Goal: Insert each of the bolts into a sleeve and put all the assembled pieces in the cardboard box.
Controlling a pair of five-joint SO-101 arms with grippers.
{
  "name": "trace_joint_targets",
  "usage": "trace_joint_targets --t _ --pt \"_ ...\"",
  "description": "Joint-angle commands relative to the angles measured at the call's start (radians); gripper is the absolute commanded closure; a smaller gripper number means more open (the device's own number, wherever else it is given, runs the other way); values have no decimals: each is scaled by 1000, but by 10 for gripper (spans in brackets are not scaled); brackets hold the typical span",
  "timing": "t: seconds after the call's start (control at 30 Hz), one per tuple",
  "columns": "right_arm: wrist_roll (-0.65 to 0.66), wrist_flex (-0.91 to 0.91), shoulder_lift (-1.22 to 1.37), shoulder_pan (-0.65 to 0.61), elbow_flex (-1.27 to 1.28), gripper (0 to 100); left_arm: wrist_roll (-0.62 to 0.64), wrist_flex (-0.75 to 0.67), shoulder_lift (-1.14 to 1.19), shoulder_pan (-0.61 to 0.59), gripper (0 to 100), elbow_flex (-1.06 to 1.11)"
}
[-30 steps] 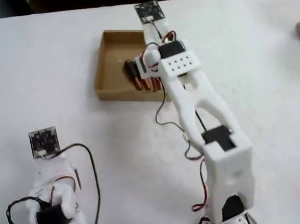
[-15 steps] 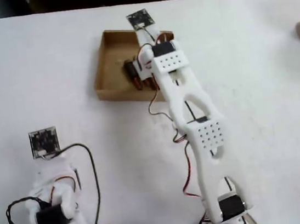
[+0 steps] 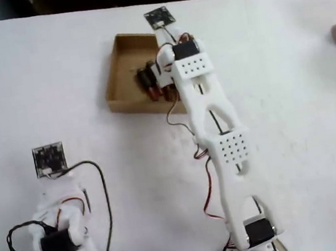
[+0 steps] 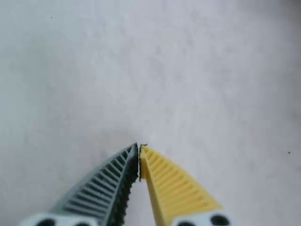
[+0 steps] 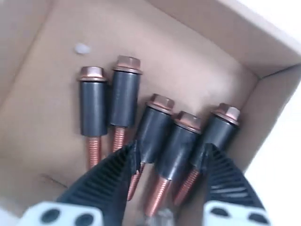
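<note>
Lifting straight up looks wisest: the right end effector point(image 5: 169, 148), spread wide and empty, hangs over five copper bolts in black sleeves point(image 5: 155, 127) lying inside the shallow brown cardboard box point(image 5: 202, 42); the left end effector point(image 4: 139, 162) sits pinched closed, well apart from that box.

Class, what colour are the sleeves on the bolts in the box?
Black sleeves, clearest in the right wrist view.

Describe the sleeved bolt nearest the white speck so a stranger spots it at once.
Start at the cardboard box on the white table, below the right gripper. Five sleeved bolts lie side by side inside. Yours is the end bolt, its head beside the white speck, farthest from the box's corner.
</note>
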Motion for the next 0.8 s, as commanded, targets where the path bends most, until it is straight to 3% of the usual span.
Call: trace_joint_targets --t 0.0,0.13,0.2,0.33,0.63,0.77 --pt "9 111 -71 8 -149 893 -9 3 5 -12 969 -2" --pt "9 314 -82 10 -338 988 -9 3 5 -12 969 -2" --pt "6 389 -76 12 -422 979 -9 3 5 -12 969 -2" --pt "-94 381 -99 77 -440 983 -9 3 5 -12 969 -2" --pt "-97 384 -120 225 -433 983 -9 3 5 -12 969 -2" --pt "-95 384 -159 260 -315 983 -9 2 5 -12 969 -2"
